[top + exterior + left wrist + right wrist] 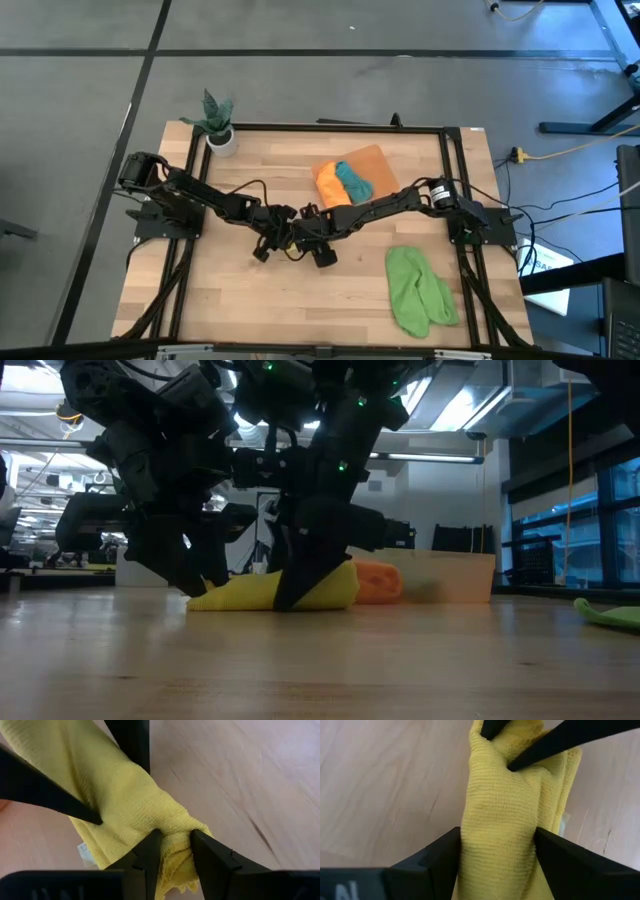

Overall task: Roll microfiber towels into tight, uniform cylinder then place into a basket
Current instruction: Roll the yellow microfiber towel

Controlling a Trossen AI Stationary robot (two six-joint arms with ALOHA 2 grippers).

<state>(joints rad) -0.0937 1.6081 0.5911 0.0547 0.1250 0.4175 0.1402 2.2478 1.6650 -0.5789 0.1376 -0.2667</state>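
Both arms meet in the middle of the wooden table (230, 300). The yellow towel (275, 590) lies there, rolled into a long bundle, flat on the wood. The left gripper (175, 850) pinches one end of the yellow towel between its two fingers. The right gripper (497, 845) is open around the roll partway along it, with one finger on each side of the roll. From above, the arms hide the yellow towel.

The basket (365, 160) sits on the far side of the table, a little right of the middle. The orange towel (330, 185) and the teal towel (353, 180) lie in it, side by side. The light green towel (418, 290) lies loose on the near right part of the table, well apart from the grippers. A small plant pot (220, 138) stands at the far left corner
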